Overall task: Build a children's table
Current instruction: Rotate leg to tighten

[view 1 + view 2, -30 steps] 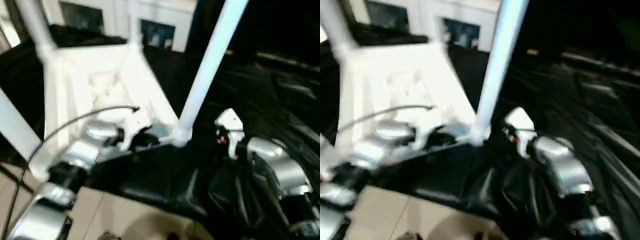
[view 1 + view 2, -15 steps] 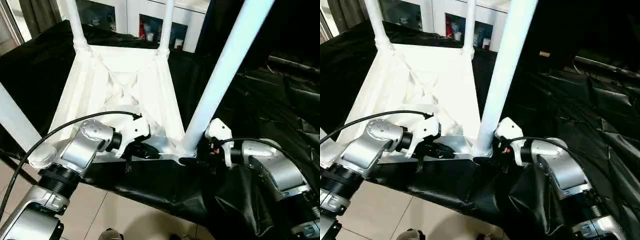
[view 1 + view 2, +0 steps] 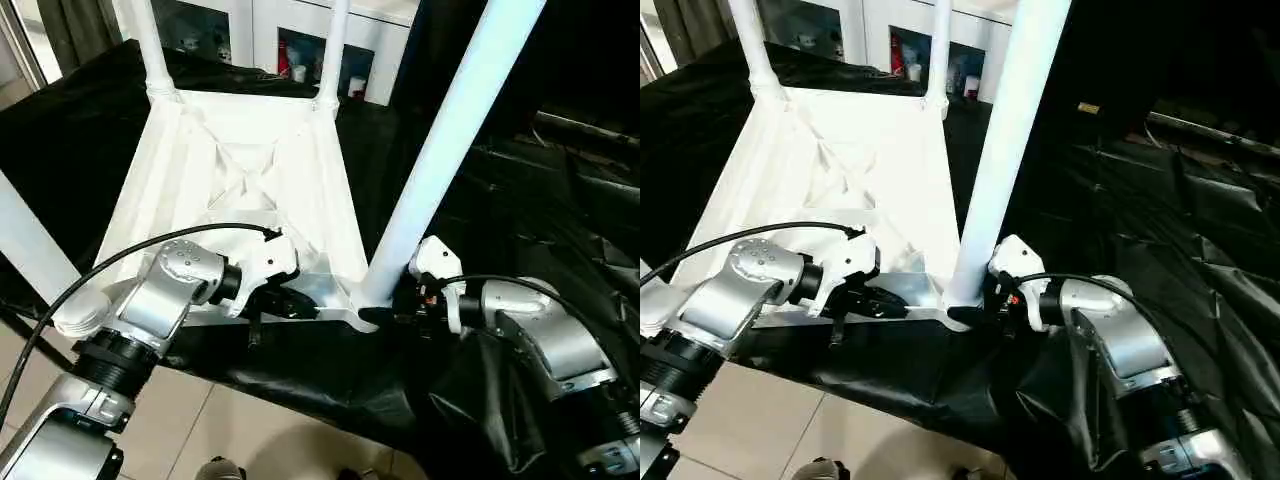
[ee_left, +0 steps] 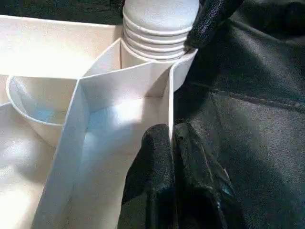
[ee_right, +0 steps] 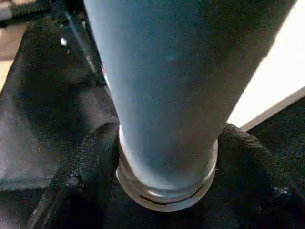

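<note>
Currently you are handling a white ribbed plastic tabletop (image 3: 240,190), lying upside down on black sheeting (image 3: 520,200): seemingly light, stiff, slick. Left gripper (image 4: 172,143) is pinching its rim wall; right gripper (image 5: 167,157) is straddling the near white cylindrical leg (image 3: 440,170) at its socket, the best hold.

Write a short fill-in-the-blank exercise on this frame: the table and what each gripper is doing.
1. The white tabletop lies with its ribbed underside facing ____.
2. The left gripper is pinched shut on the tabletop's ____.
3. The right gripper has a finger on either side of the near right ____.
4. Under the tabletop lies a ____ sheet.

Missing words: up; rim; leg; black
</note>
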You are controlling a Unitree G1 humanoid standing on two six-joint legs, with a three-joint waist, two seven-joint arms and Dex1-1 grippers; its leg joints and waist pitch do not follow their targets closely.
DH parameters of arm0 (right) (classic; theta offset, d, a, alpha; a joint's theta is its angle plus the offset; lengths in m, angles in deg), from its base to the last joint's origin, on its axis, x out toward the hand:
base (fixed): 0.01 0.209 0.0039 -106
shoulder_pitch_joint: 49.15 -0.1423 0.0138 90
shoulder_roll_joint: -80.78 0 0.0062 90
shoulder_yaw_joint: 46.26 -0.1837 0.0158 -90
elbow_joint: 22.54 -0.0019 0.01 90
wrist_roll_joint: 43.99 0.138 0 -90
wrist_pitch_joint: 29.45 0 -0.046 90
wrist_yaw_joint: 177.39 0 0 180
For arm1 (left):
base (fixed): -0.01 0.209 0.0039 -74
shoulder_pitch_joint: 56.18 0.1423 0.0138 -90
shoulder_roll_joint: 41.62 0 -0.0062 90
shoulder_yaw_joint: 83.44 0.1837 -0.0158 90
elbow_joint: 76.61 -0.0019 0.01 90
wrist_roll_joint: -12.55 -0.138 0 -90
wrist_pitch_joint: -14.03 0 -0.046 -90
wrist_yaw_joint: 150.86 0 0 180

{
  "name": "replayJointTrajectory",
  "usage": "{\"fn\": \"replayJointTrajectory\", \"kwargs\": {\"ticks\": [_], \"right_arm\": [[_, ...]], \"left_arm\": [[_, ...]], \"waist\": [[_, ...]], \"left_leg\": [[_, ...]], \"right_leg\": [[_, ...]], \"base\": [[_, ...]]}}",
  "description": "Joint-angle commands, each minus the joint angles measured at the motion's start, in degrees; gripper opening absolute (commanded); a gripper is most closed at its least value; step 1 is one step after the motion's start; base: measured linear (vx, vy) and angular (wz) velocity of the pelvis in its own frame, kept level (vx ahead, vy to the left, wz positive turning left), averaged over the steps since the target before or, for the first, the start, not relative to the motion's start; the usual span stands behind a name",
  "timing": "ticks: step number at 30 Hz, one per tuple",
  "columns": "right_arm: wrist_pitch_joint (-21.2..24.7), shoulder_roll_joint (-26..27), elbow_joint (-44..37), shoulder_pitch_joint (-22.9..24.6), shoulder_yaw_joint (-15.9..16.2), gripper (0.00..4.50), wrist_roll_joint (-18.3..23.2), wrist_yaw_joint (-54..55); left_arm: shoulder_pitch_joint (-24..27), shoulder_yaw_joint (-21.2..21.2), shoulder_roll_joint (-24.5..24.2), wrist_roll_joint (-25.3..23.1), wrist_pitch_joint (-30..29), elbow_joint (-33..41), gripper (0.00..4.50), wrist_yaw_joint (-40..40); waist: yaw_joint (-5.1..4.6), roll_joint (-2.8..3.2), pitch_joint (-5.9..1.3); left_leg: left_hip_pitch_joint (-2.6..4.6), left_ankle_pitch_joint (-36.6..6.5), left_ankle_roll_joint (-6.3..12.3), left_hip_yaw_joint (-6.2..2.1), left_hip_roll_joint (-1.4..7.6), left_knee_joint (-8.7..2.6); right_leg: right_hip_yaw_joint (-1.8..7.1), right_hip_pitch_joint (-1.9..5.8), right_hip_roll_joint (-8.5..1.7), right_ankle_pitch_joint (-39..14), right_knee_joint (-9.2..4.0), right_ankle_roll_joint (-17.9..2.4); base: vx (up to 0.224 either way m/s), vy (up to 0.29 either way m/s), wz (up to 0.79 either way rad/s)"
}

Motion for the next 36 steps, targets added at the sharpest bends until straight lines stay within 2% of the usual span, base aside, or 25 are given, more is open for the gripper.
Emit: {"fn": "replayJointTrajectory", "kwargs": {"ticks": [1,2,3,4,5,6,7,8,9,11,13,14,15,16,18,21,22,24,26,28,29,30,34,35,36], "right_arm": [[0.4,2.5,1.1,0.0,-2.0,2.76,1.3,4.3],[0.4,2.5,1.1,0.0,-2.0,2.76,1.3,4.3],[0.5,6.0,4.2,-0.1,-3.9,2.74,0.1,11.9],[0.8,8.2,5.8,-0.2,-5.0,2.74,-0.4,16.3],[1.3,10.8,8.0,-0.6,-6.3,2.72,-1.0,22.0],[1.5,12.9,9.7,-1.1,-7.4,2.72,-1.6,26.6],[1.5,13.4,10.2,-1.3,-7.7,2.72,-1.7,27.8],[2.1,19.0,15.3,-3.4,-10.3,2.72,-3.4,40.7],[2.3,20.7,16.7,-4.0,-10.8,2.72,-3.8,44.0],[1.5,22.6,17.5,-4.6,-10.5,2.72,-4.1,45.2],[0.2,24.6,17.6,-5.2,-9.3,2.72,-4.2,44.8],[0.2,24.6,17.6,-5.2,-9.3,2.72,-4.2,44.8],[-1.0,26.1,17.3,-5.8,-7.9,2.72,-4.2,42.9],[-1.0,26.1,17.3,-5.9,-7.9,2.72,-4.3,42.8],[-1.8,27.0,17.5,-6.3,-7.9,3.39,-4.2,41.9],[-2.4,26.2,16.3,-6.8,-8.5,3.39,-3.6,40.2],[-2.7,26.0,16.3,-6.9,-8.5,3.67,-3.6,40.1],[-3.0,23.0,14.2,-6.7,-8.0,3.79,-3.1,36.7],[-2.5,21.0,12.6,-6.4,-7.4,3.96,-2.9,33.3],[-1.6,17.6,9.9,-5.7,-6.2,4.12,-3.0,28.5],[-1.4,16.9,9.5,-5.6,-6.0,4.24,-3.0,27.5],[-0.7,13.3,7.0,-4.7,-4.5,4.24,-3.0,22.3],[0.3,5.6,1.6,-2.4,-1.8,4.24,-1.5,10.2],[0.9,2.7,-0.1,-1.6,-1.2,4.24,-0.6,6.0],[0.9,2.7,-0.1,-1.6,-1.1,4.24,-0.6,6.0]], "left_arm": [[0.2,1.0,2.7,-0.8,-0.7,-1.2,0.0,-4.0],[0.2,1.0,2.7,-0.8,-0.7,-1.2,0.0,-4.0],[-0.7,-0.3,6.0,-2.3,-1.4,-4.4,0.0,-11.3],[-1.2,-0.8,7.7,-3.0,-1.9,-6.0,0.0,-14.8],[-1.8,-1.3,9.7,-3.5,-2.9,-7.5,0.0,-18.4],[-2.3,-1.6,11.4,-3.8,-3.9,-8.5,0.0,-20.9],[-2.4,-1.6,11.8,-3.9,-4.1,-8.7,0.0,-21.5],[-3.9,-1.7,16.5,-4.7,-6.6,-11.1,0.0,-27.4],[-4.4,-1.6,17.9,-5.1,-7.1,-11.9,0.0,-29.0],[-4.9,-0.9,19.4,-5.7,-7.1,-12.9,0.0,-30.3],[-5.5,0.0,21.0,-6.4,-6.8,-14.2,0.0,-31.2],[-5.5,0.0,21.0,-6.4,-6.8,-14.2,0.0,-31.2],[-6.0,1.2,21.9,-7.1,-6.0,-15.2,0.0,-30.9],[-6.0,1.3,21.9,-7.1,-6.0,-15.2,0.0,-30.9],[-6.4,1.5,22.3,-7.8,-5.4,-16.1,0.0,-30.8],[-6.2,1.7,20.7,-8.3,-5.6,-16.1,0.0,-29.1],[-6.2,1.8,20.5,-8.3,-5.6,-16.2,0.0,-28.9],[-5.5,2.8,18.3,-8.3,-5.5,-15.1,0.0,-25.7],[-5.0,3.2,17.0,-8.2,-5.2,-14.2,0.0,-23.4],[-4.2,3.4,15.2,-7.8,-4.1,-12.9,0.0,-19.7],[-4.1,3.5,14.9,-7.8,-4.1,-12.7,0.0,-19.2],[-3.5,3.8,12.9,-7.5,-2.6,-11.5,0.0,-15.8],[-2.1,4.6,8.6,-6.0,0.7,-8.7,0.0,-8.4],[-1.4,4.9,6.6,-4.9,0.8,-6.7,0.0,-5.3],[-1.4,4.9,6.6,-4.9,0.8,-6.7,0.0,-5.3]], "waist": [[-0.32,0.27,-3.15],[-0.29,0.24,-3.02],[-0.32,0.23,-3.08],[-0.6,0.15,-3.0],[-0.7,0.0,-2.89],[-1.01,0.04,-2.94],[-1.25,-0.13,-2.96],[-1.51,-0.02,-3.01],[-1.99,0.12,-2.83],[-2.24,0.1,-2.87],[-2.25,0.17,-2.72],[-2.32,0.11,-2.77],[-2.36,0.3,-2.76],[-2.46,0.15,-2.67],[-2.5,0.18,-2.72],[-2.5,0.25,-2.76],[-2.55,0.2,-2.77],[-2.55,0.2,-2.82],[-2.45,0.1,-3.08],[-2.45,0.08,-3.21],[-2.32,0.02,-3.45],[-2.14,0.09,-3.58],[-1.65,0.1,-3.76],[-1.33,0.21,-3.91],[-1.25,0.23,-3.95]], "left_leg": [[0.85,-10.7,2.01,0.37,1.09,-3.45],[0.9,-11.5,1.5,0.32,1.1,-3.55],[0.9,-12.8,0.89,0.24,1.02,-3.6],[0.79,-13.2,0.65,0.32,1.04,-3.62],[1.16,-15.6,-0.85,0.07,0.92,-3.76],[0.89,-15.7,-1.34,-0.01,0.91,-3.82],[0.63,-16.3,-1.95,-0.34,0.68,-4.06],[0.58,-16.0,-2.16,-0.35,0.68,-4.05],[0.83,-17.5,-2.57,-0.39,0.66,-4.12],[0.88,-19.3,-2.17,-0.56,0.47,-4.09],[0.97,-20.3,-1.28,-0.54,0.45,-4.06],[0.74,-20.2,-1.06,-0.63,0.41,-4.16],[0.65,-20.4,-1.02,-0.67,0.43,-4.22],[0.72,-21.1,-0.91,-0.66,0.42,-4.23],[0.81,-21.7,-0.83,-0.75,0.45,-4.28],[0.66,-21.7,-0.72,-0.84,0.57,-4.48],[0.62,-21.7,-0.7,-0.84,0.6,-4.49],[0.6,-21.7,-0.56,-0.83,0.63,-4.52],[0.37,-20.3,-0.1,-0.82,0.72,-4.49],[-0.05,-16.9,0.4,-0.67,0.78,-4.43],[0.11,-15.1,0.94,-0.49,0.86,-4.16],[0.29,-13.1,1.74,-0.24,0.79,-3.86],[0.45,-8.5,3.79,0.09,0.91,-3.44],[0.62,-6.7,4.81,0.21,1.03,-3.31],[0.75,-6.4,5.08,0.24,1.07,-3.24]], "right_leg": [[1.99,2.7,-2.75,-10.2,-3.37,-11.6],[1.96,2.65,-2.76,-11.8,-3.62,-11.2],[1.96,2.71,-2.84,-14.4,-3.84,-10.5],[2.04,2.44,-2.83,-15.2,-3.9,-10.2],[1.94,2.2,-2.98,-21.0,-4.68,-8.7],[2.04,2.1,-3.12,-21.5,-4.43,-8.5],[1.74,2.46,-3.01,-24.0,-4.75,-7.2],[1.83,2.31,-3.07,-23.9,-4.69,-6.8],[1.81,1.81,-2.93,-25.2,-5.05,-6.4],[1.66,1.79,-2.83,-27.2,-5.54,-4.4],[1.7,1.53,-2.7,-27.2,-5.77,-3.8],[1.66,1.72,-2.71,-27.2,-5.77,-3.6],[1.64,1.76,-2.66,-27.1,-5.78,-3.6],[1.58,1.6,-2.6,-27.7,-5.97,-3.3],[1.56,1.54,-2.67,-28.5,-6.03,-3.2],[1.53,1.64,-2.71,-27.5,-6.0,-3.6],[1.53,1.66,-2.68,-27.2,-5.95,-3.8],[1.58,1.68,-2.75,-26.6,-5.86,-4.2],[1.62,2.11,-2.79,-24.5,-5.57,-4.7],[1.69,2.54,-2.7,-19.4,-5.02,-5.9],[1.72,2.59,-2.66,-16.2,-4.68,-7.0],[1.74,2.73,-2.57,-12.5,-4.35,-8.9],[1.83,3.13,-2.52,-4.2,-3.46,-11.2],[1.83,3.33,-2.49,-0.7,-2.94,-12.6],[1.83,3.29,-2.49,0.2,-2.8,-13.2]], "base": [[0.0,0.0,0.0],[0.0,0.0,0.0],[0.0,0.0,0.0],[0.0,0.0,0.0],[0.0,0.0,0.0],[0.0,0.0,0.0],[0.0,0.0,0.0],[0.0,0.0,0.0],[0.0,0.0,0.0],[0.0,0.0,0.0],[0.0,0.0,0.0],[0.0,0.0,0.0],[0.0,0.0,0.0],[0.0,0.0,0.0],[0.0,0.0,0.0],[0.0,0.0,0.0],[0.0,0.0,0.0],[0.0,0.0,0.0],[0.0,0.0,0.0],[0.0,0.0,0.0],[0.0,0.0,0.0],[0.0,0.0,0.0],[0.056,-0.009,0.01],[0.053,-0.004,0.0],[0.0,0.0,0.0]]}}
